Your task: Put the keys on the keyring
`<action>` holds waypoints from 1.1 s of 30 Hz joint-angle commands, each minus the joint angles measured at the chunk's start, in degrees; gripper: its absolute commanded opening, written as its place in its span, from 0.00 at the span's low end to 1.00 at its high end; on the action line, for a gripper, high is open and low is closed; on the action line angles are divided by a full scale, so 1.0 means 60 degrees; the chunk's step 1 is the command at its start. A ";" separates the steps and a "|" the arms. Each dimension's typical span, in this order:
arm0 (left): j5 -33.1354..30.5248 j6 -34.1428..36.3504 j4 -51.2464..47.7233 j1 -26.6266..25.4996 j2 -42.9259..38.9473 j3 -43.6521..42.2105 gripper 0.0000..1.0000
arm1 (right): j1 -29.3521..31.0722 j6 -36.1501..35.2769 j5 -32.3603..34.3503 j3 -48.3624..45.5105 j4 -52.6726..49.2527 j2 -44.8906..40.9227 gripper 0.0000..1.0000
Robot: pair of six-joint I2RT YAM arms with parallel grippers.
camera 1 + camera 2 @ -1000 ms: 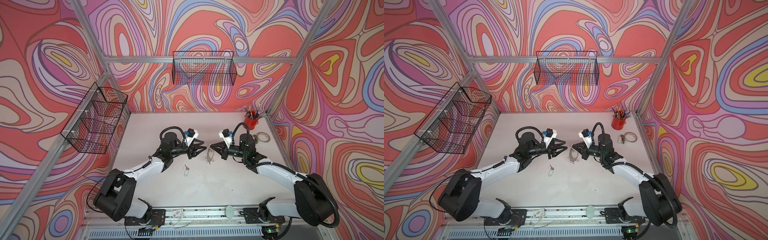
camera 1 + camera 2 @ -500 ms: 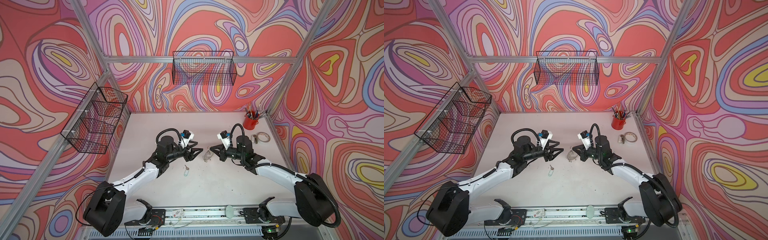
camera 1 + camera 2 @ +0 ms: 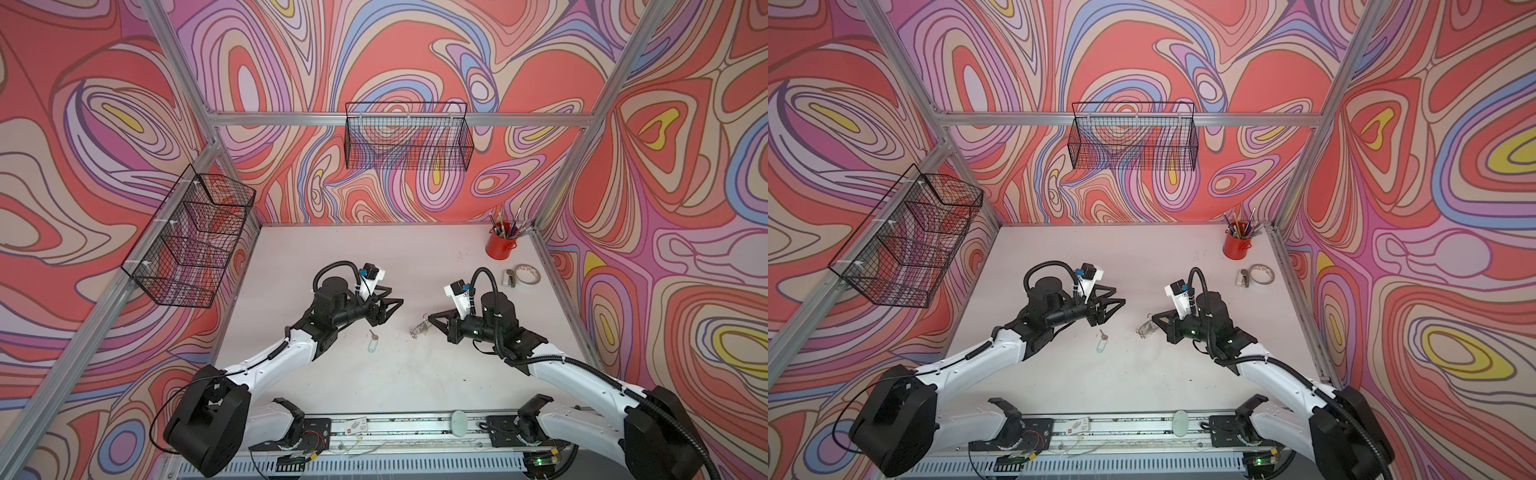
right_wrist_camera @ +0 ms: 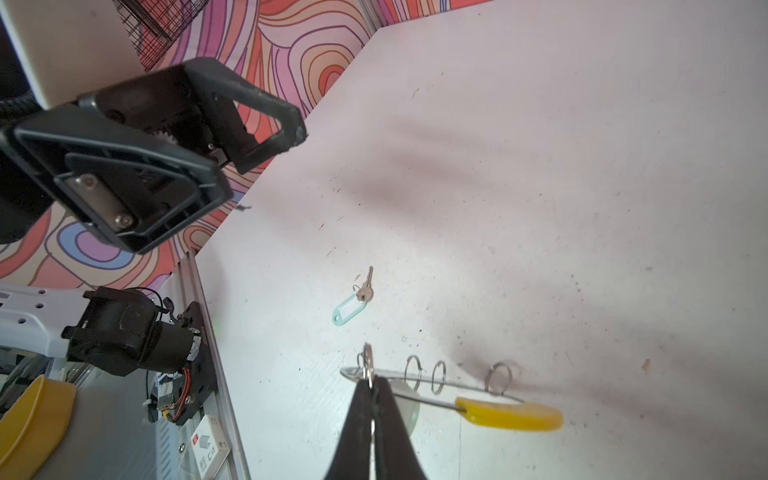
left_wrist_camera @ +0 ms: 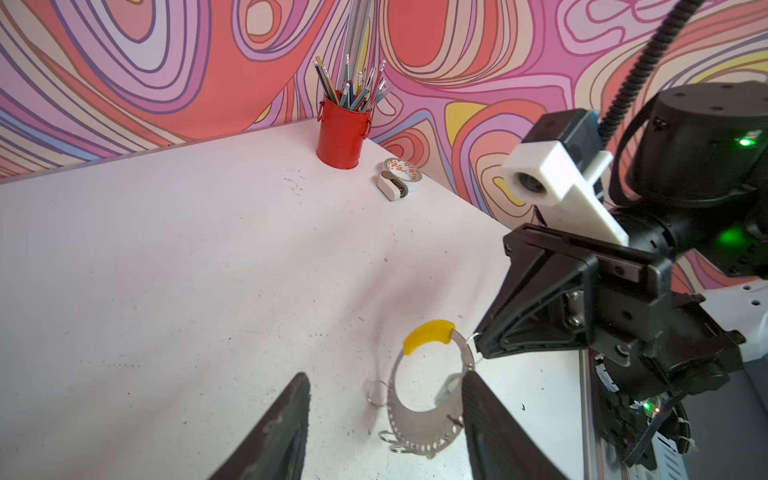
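Lying beside the keyring, the key is looking light and slippery (grab its tag); right gripper is pinching the keyring, left gripper gaping.

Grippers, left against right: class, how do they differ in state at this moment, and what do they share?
The left gripper is open; the right gripper is shut. The left gripper holds nothing, while the right gripper grips the keyring. Both are black, two-fingered and point toward each other over the table.
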 commanded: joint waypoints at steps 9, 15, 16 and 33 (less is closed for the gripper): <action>-0.0353 -0.0393 0.0248 -0.0050 -0.0002 -0.0127 0.60 | 0.0333 0.0904 0.1267 -0.0512 -0.0199 -0.0326 0.00; -0.0451 -0.0287 0.0136 -0.0040 -0.0090 -0.0115 0.60 | 0.0336 0.0976 0.1303 -0.0644 0.0882 0.1039 0.00; -0.0463 -0.0269 0.0133 -0.0039 -0.0107 -0.0114 0.60 | 0.0329 0.1000 0.1356 -0.0593 0.1022 0.1166 0.00; -0.0817 -0.0517 0.0108 -0.0039 -0.0586 -0.0410 0.60 | 0.0289 -0.0151 0.1738 0.3241 -0.0203 0.5651 0.00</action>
